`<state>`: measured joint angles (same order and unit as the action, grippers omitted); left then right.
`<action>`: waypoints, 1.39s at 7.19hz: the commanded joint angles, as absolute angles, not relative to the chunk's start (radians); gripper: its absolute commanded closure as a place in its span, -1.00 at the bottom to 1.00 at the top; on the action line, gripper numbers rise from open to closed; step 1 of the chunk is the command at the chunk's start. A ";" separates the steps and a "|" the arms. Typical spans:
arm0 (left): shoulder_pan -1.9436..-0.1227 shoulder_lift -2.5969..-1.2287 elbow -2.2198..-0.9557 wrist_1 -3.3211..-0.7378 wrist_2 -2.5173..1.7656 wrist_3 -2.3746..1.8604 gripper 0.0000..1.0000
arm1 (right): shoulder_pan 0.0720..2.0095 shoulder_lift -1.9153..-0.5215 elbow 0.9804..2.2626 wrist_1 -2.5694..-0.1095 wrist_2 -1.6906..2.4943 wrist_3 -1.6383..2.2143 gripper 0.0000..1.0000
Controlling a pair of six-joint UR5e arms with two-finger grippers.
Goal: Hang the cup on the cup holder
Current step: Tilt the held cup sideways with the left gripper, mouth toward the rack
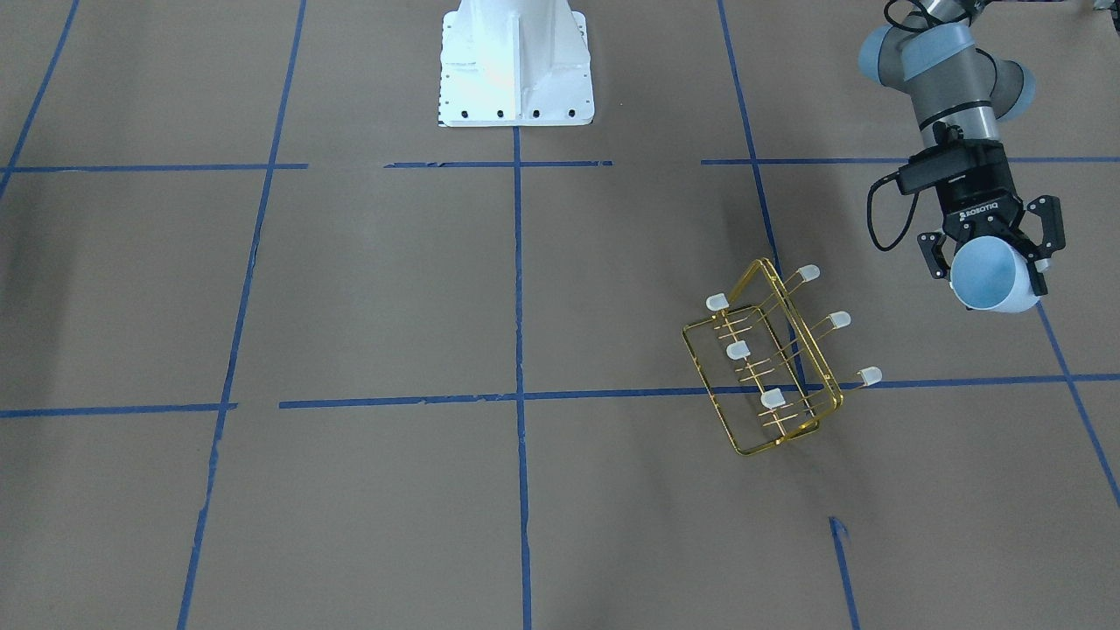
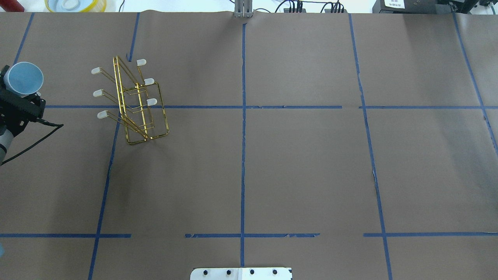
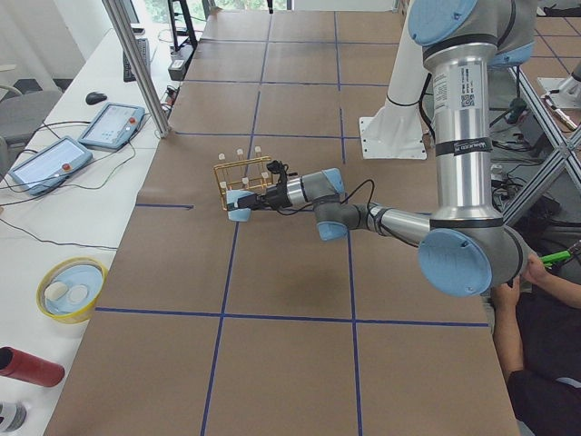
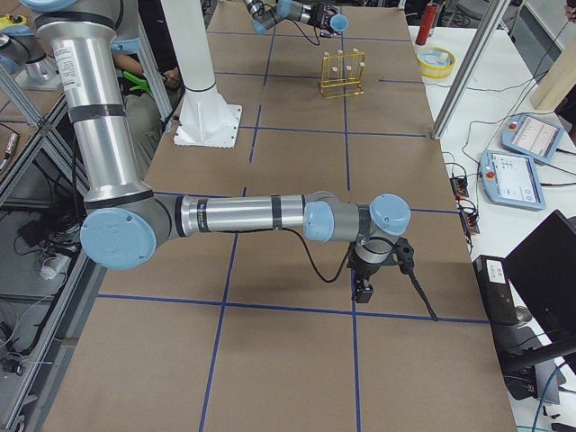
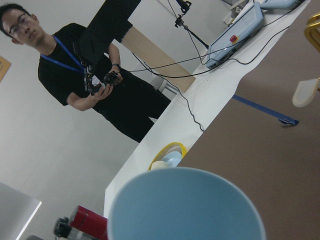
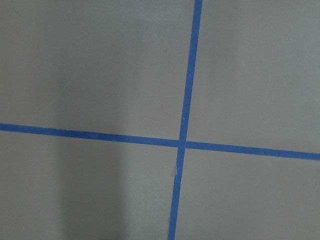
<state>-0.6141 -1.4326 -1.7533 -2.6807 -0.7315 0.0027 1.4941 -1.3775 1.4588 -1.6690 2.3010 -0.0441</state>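
Note:
My left gripper (image 1: 993,254) is shut on the pale blue cup (image 1: 996,278) and holds it on its side above the table, open mouth pointing toward the table's middle. The cup also shows in the overhead view (image 2: 24,77), the left-side view (image 3: 239,209) and, as a large blue rim, in the left wrist view (image 5: 185,205). The gold wire cup holder (image 1: 770,359) stands on the table beside it, apart from the cup, prongs bare; it shows too in the overhead view (image 2: 136,105). My right gripper (image 4: 363,288) hangs low over the table far from both; it is open.
A yellow bowl (image 3: 71,289) and a red cylinder (image 3: 32,366) lie on the white bench past the table's edge. Tablets (image 3: 109,124) and cables lie there too. An operator (image 5: 75,75) stands beyond the bench. The white robot base (image 1: 516,61) stands at the table's edge.

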 commanded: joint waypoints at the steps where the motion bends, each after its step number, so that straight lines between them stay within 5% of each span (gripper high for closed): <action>1: -0.609 -1.433 -1.776 -2.678 -0.665 0.273 1.00 | 1.494 -1.378 1.459 -1.669 2.301 -0.044 -1.00; 10: -0.379 -1.442 -1.835 -2.657 -0.154 1.197 1.00 | 1.494 -1.378 1.459 -1.669 2.301 -0.044 -1.00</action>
<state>-0.3921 -1.4368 -1.8318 -2.6633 -0.1821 1.0720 1.4941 -1.3775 1.4588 -1.6690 2.3010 -0.0445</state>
